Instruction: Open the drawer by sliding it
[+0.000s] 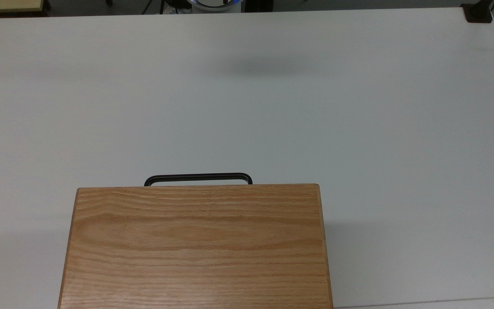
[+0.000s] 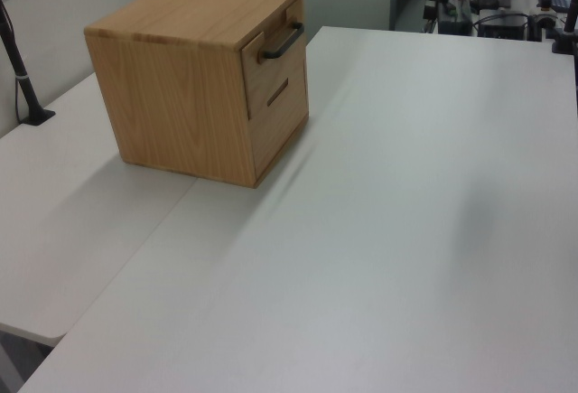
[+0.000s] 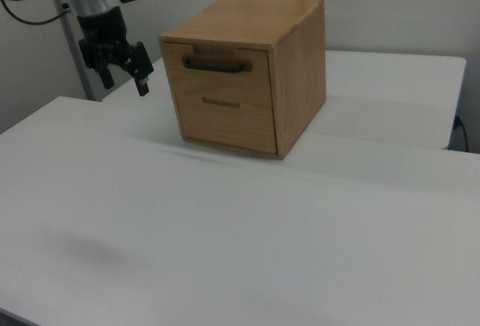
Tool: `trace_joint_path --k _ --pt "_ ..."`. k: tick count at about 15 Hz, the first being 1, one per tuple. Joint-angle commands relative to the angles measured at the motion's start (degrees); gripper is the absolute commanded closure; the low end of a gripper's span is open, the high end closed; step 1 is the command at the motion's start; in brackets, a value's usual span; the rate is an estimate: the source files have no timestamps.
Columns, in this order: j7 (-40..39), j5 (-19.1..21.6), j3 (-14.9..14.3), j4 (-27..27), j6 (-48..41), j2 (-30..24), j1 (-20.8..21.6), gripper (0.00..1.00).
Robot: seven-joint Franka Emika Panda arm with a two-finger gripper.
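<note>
White tabletop [image 3: 225, 236] is carrying our cabinet [image 3: 292, 64], and we are hovering our empty, wide-open hand [image 3: 124, 79] at the right view's left of the drawer [image 3: 217, 50], level with its crosswise handle [image 3: 216, 64].

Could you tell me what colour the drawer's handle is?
Black; the handle shows best in the right view.

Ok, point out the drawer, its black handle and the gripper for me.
drawer [image 3: 217, 77]: right view, on the wooden front panel just below the handle.
black handle [image 3: 214, 64]: right view, on the middle of the bar.
gripper [image 3: 124, 79]: right view, midway between the tips of its two spread fingers.
</note>
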Motion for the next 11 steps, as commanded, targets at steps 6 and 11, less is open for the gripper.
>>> trace_joint_path --k 6,11 --pt "-0.1 1.2 -0.3 -0.6 1.1 1.7 0.5 0.0" --pt "37.0 5.9 -0.3 -0.7 19.0 5.8 0.5 0.0"
